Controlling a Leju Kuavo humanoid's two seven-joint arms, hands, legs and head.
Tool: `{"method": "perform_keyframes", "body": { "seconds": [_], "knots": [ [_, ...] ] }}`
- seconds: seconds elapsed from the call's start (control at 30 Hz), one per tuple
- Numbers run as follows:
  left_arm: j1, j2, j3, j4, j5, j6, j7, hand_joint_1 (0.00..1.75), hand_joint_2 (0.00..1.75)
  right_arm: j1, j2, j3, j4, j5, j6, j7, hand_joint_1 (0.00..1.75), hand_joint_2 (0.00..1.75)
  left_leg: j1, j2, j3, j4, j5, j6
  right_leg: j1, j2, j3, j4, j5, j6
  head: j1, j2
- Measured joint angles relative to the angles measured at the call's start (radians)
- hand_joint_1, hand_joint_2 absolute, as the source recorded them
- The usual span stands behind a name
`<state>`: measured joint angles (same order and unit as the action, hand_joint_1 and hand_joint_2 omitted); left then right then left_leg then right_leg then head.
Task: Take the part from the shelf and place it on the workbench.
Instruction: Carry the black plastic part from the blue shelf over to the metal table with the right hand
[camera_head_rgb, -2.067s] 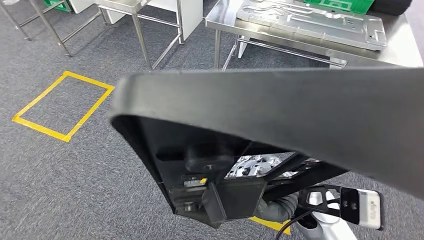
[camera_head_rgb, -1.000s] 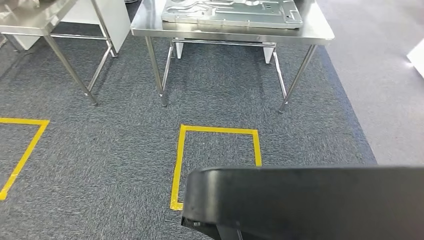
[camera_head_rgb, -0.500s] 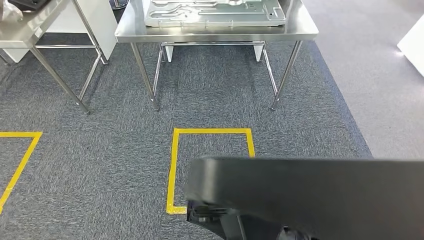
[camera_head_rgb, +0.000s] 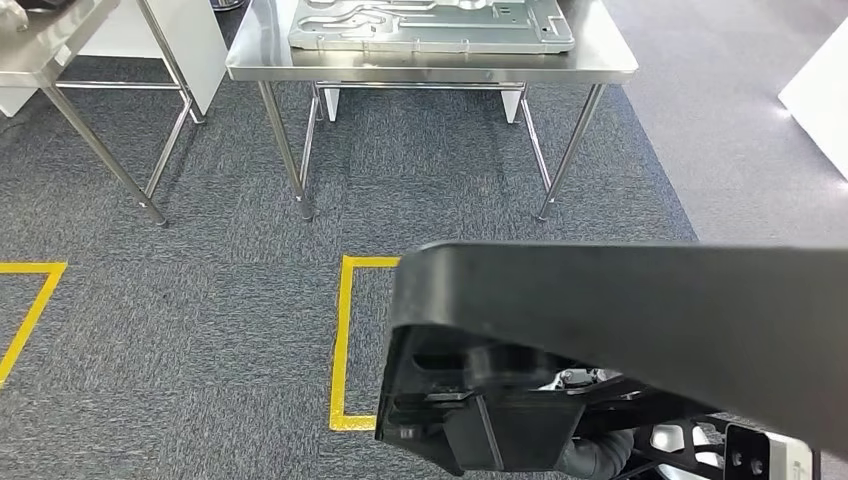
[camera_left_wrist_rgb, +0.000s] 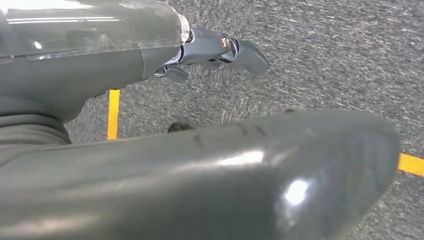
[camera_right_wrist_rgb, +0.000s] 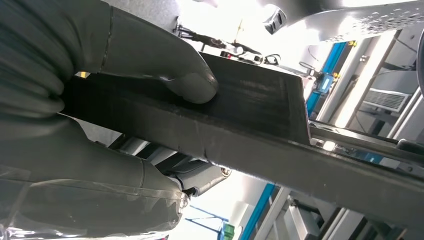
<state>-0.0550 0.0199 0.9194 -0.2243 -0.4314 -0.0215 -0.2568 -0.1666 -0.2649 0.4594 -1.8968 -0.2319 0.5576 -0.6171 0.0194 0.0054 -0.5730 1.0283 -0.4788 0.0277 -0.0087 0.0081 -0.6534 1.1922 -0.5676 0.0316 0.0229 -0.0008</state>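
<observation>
Going left to right, the left hand (camera_left_wrist_rgb: 100, 60) is open and clear of the near end of the black part (camera_head_rgb: 640, 320); the right hand (camera_right_wrist_rgb: 95, 100) is clamped on the far end, thumb pressed on its flat face. The part hangs over the carpet, well short of the tabletop (camera_head_rgb: 430, 68). It looks stiff, broad, smooth and perhaps slippery, so a firm grip suits it.

I'm looking down from the head camera at the carpet and workbench (camera_head_rgb: 430, 60) ahead. The right wrist camera is sitting close against the black part (camera_head_rgb: 640, 320), which it and the head view are sharing; the left one is facing the floor.
</observation>
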Motion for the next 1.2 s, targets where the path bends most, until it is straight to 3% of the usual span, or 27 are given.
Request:
{"method": "perform_keyframes", "body": {
  "seconds": [0.07,0.1,0.13,0.2,0.23,0.27,0.33,0.4,0.47,0.53,0.57,0.6,0.63,0.7,0.77,0.87,0.93,0.97,1.07,1.1,1.13,1.2],
  "knots": [
    [0.000,0.001,0.001,0.000,-0.004,-0.001,0.000,0.00,0.00,0.003,-0.004,0.000,-0.001,-0.001,-0.002,0.000,1.73,1.75,0.000,0.001,0.002,0.000,-0.003,0.001,-0.003,-0.002,-0.063,0.109,-0.030,0.004,0.000,0.000],
    [0.001,0.001,0.001,0.000,-0.006,-0.001,0.000,0.00,0.00,0.004,-0.006,-0.001,-0.001,-0.001,-0.002,0.000,1.73,1.75,0.000,0.001,0.005,0.000,-0.005,0.001,-0.004,-0.002,-0.071,0.114,-0.016,0.004,0.000,0.000],
    [0.001,0.001,0.001,0.000,-0.008,-0.002,0.000,0.00,0.00,0.005,-0.007,-0.001,-0.002,-0.001,-0.002,0.000,1.73,1.75,0.000,0.001,0.010,0.000,-0.008,-0.001,-0.005,-0.003,-0.059,0.079,0.016,0.002,0.000,0.000],
    [0.001,0.001,0.002,0.000,-0.009,-0.002,0.000,0.00,0.00,0.004,-0.010,-0.003,-0.005,-0.001,-0.002,0.000,1.73,1.75,-0.001,0.000,0.020,0.000,-0.016,-0.006,-0.002,-0.006,0.003,-0.056,0.092,-0.008,0.000,0.000],
    [0.000,0.001,0.002,0.000,-0.010,-0.002,0.000,0.00,0.00,0.003,-0.010,-0.005,-0.007,-0.001,-0.003,0.000,1.73,1.75,-0.002,0.000,0.023,0.000,-0.019,-0.010,0.002,-0.007,0.028,-0.113,0.113,-0.014,0.000,0.000],
    [-0.001,0.001,0.002,0.000,-0.012,-0.002,0.000,0.00,0.00,0.003,-0.011,-0.006,-0.009,-0.001,-0.005,0.000,1.73,1.75,-0.003,0.001,0.024,-0.001,-0.021,-0.016,0.006,-0.008,0.042,-0.147,0.120,-0.019,0.000,0.000],
    [-0.002,0.002,0.002,0.000,-0.017,-0.003,-0.001,0.00,0.00,0.003,-0.011,-0.008,-0.015,-0.001,-0.012,0.002,1.73,1.75,-0.004,0.003,0.026,-0.006,-0.022,-0.027,0.012,-0.007,0.046,-0.165,0.117,-0.026,0.000,0.000],
    [-0.004,0.004,0.001,0.000,-0.022,-0.004,-0.001,0.00,0.00,0.004,-0.012,-0.011,-0.023,-0.001,-0.017,0.005,1.73,1.75,-0.003,0.004,0.028,-0.001,-0.032,-0.037,0.006,-0.005,0.055,-0.176,0.119,-0.035,-0.001,0.000],
    [-0.005,0.006,0.001,0.000,-0.025,-0.005,-0.001,0.00,0.00,0.003,-0.013,-0.012,-0.029,-0.004,-0.018,0.005,1.73,1.75,-0.004,0.002,-0.004,0.075,-0.074,-0.042,0.002,-0.006,0.068,-0.188,0.119,-0.047,-0.003,0.000],
    [-0.004,0.008,0.001,0.000,-0.029,-0.006,-0.002,0.00,0.00,0.004,-0.014,-0.012,-0.031,-0.007,-0.018,0.004,1.73,1.75,-0.004,0.001,-0.075,0.210,-0.129,-0.044,0.006,-0.006,0.073,-0.189,0.115,-0.055,-0.003,0.000],
    [-0.003,0.010,0.002,0.000,-0.030,-0.006,-0.002,0.00,0.00,0.005,-0.014,-0.012,-0.031,-0.009,-0.018,0.004,1.73,1.75,-0.004,0.001,-0.105,0.260,-0.140,-0.045,0.007,-0.005,0.075,-0.188,0.113,-0.057,-0.003,0.000],
    [-0.002,0.010,0.002,0.000,-0.031,-0.006,-0.002,0.00,0.00,0.006,-0.014,-0.012,-0.031,-0.010,-0.019,0.004,1.73,1.75,-0.004,0.001,-0.121,0.277,-0.131,-0.046,0.008,-0.003,0.078,-0.188,0.111,-0.058,-0.003,0.000],
    [-0.001,0.010,0.002,0.000,-0.032,-0.006,-0.002,0.00,0.00,0.007,-0.014,-0.012,-0.031,-0.010,-0.019,0.004,1.73,1.75,-0.004,0.001,-0.117,0.255,-0.104,-0.045,0.009,-0.002,0.081,-0.187,0.108,-0.058,-0.003,0.000],
    [-0.002,0.012,0.002,0.000,-0.033,-0.006,-0.003,0.00,0.00,0.009,-0.015,-0.012,-0.032,-0.010,-0.021,0.004,1.73,1.75,-0.005,0.000,-0.063,0.123,-0.026,-0.039,0.010,0.001,0.090,-0.183,0.098,-0.054,-0.003,0.000],
    [-0.003,0.015,0.002,0.000,-0.034,-0.006,-0.005,0.00,0.00,0.012,-0.015,-0.012,-0.033,-0.008,-0.023,0.002,1.73,1.75,-0.008,-0.001,-0.016,0.019,0.007,-0.029,0.012,0.004,0.093,-0.177,0.087,-0.045,-0.002,0.000],
    [-0.003,0.017,0.002,0.000,-0.034,-0.006,-0.007,0.00,0.00,0.016,-0.018,-0.014,-0.035,-0.007,-0.025,-0.001,1.73,1.75,-0.010,-0.001,-0.003,-0.010,0.004,-0.012,0.013,0.005,0.094,-0.169,0.090,-0.027,-0.002,0.000],
    [-0.003,0.017,0.002,0.000,-0.034,-0.007,-0.008,0.00,0.00,0.016,-0.022,-0.015,-0.036,-0.007,-0.025,-0.002,1.73,1.75,-0.006,-0.001,0.011,-0.018,0.005,-0.001,0.011,0.004,0.082,-0.134,0.074,-0.015,-0.001,0.000],
    [-0.004,0.017,0.002,0.000,-0.034,-0.007,-0.009,0.00,0.00,0.015,-0.024,-0.017,-0.036,-0.008,-0.024,-0.002,1.73,1.75,-0.004,-0.001,0.017,-0.020,0.005,0.002,0.008,0.002,0.062,-0.093,0.052,-0.010,0.000,0.000],
    [-0.003,0.017,0.002,0.000,-0.038,-0.007,-0.009,0.00,0.00,0.015,-0.029,-0.018,-0.035,-0.012,-0.018,-0.003,1.73,1.75,-0.004,-0.001,0.024,-0.020,-0.004,0.005,-0.002,-0.001,-0.042,0.077,-0.019,0.006,0.001,0.000],
    [-0.003,0.017,0.002,0.000,-0.039,-0.007,-0.009,0.00,0.00,0.015,-0.030,-0.018,-0.034,-0.013,-0.017,-0.003,1.73,1.75,-0.003,-0.001,0.028,-0.020,-0.007,0.003,-0.005,-0.002,-0.064,0.102,-0.019,0.010,0.001,0.000],
    [-0.003,0.017,0.002,0.000,-0.039,-0.007,-0.009,0.00,0.00,0.014,-0.031,-0.018,-0.034,-0.014,-0.017,-0.003,1.73,1.75,-0.002,-0.001,0.034,-0.020,-0.013,0.001,-0.008,-0.003,-0.067,0.087,0.003,0.011,0.001,0.000],
    [-0.002,0.017,0.002,0.000,-0.039,-0.007,-0.009,0.00,0.00,0.012,-0.033,-0.018,-0.034,-0.016,-0.017,-0.003,1.73,1.75,0.000,-0.002,0.053,-0.020,-0.026,-0.007,-0.012,-0.006,-0.020,-0.036,0.087,0.009,0.001,0.000]
  ]
}}
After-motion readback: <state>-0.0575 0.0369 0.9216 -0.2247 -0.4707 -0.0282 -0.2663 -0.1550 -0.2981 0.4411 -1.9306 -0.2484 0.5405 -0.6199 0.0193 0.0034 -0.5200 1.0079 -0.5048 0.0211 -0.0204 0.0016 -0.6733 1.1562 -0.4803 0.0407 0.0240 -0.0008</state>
